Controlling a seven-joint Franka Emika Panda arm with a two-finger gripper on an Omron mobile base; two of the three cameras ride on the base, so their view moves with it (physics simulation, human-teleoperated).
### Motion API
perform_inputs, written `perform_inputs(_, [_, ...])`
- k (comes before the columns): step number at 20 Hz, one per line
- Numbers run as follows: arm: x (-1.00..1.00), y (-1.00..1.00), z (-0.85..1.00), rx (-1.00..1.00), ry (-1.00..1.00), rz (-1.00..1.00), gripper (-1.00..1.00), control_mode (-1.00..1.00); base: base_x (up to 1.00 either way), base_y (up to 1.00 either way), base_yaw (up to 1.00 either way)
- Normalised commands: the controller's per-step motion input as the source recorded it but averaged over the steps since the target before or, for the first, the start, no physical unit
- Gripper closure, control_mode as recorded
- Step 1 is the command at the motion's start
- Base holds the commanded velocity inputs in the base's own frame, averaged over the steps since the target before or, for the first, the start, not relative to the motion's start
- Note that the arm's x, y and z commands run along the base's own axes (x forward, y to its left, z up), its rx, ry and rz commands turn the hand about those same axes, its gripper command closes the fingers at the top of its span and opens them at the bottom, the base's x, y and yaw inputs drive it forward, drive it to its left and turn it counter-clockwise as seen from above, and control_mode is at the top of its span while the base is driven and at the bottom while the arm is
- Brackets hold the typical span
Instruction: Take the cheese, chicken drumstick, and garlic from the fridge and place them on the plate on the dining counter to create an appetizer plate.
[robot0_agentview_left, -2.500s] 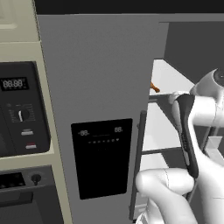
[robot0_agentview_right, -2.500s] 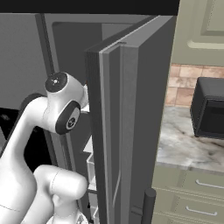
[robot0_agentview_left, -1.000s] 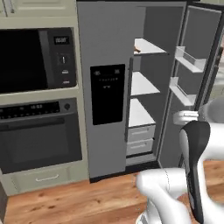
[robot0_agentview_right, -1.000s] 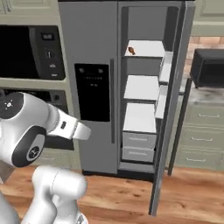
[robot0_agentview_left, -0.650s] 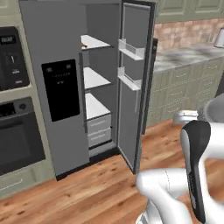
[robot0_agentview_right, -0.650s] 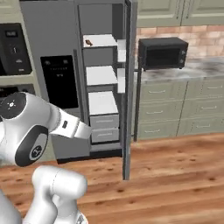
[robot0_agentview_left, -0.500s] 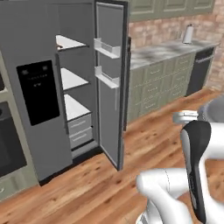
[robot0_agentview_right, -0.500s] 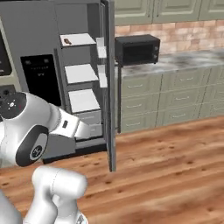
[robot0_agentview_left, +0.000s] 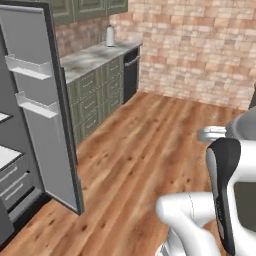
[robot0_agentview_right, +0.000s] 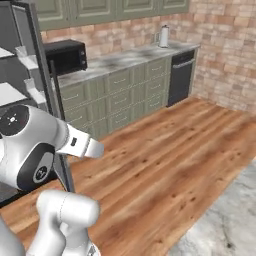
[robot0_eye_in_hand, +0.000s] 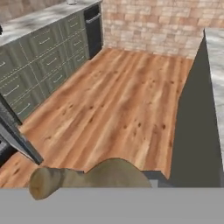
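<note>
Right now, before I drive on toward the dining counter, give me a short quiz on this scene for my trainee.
1. True or false: the fridge door is shut.
2. Which black thing stands on the worktop near that door? A. microwave B. toaster C. plate
3. Fill in: the food low in the hand view is the ___.

Key
1. False: it stands wide open.
2. A
3. garlic

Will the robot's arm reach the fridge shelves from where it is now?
Probably not. The fridge stands open far to the left across bare floor, and the arm is folded near its base.
</note>
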Motion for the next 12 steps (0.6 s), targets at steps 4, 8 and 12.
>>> perform_inputs(4, [0.0, 0.0, 0.0, 0.0, 0.0, 0.0, 1.0, 1.0, 1.0, 0.03, -0.61])
perform_inputs(8, [0.0, 0.0, 0.0, 0.0, 0.0, 0.0, 1.0, 1.0, 1.0, 0.21, -0.54])
perform_inputs(12, [0.0, 0.0, 0.0, 0.0, 0.0, 0.0, 1.0, 1.0, 1.0, 0.47, -0.46])
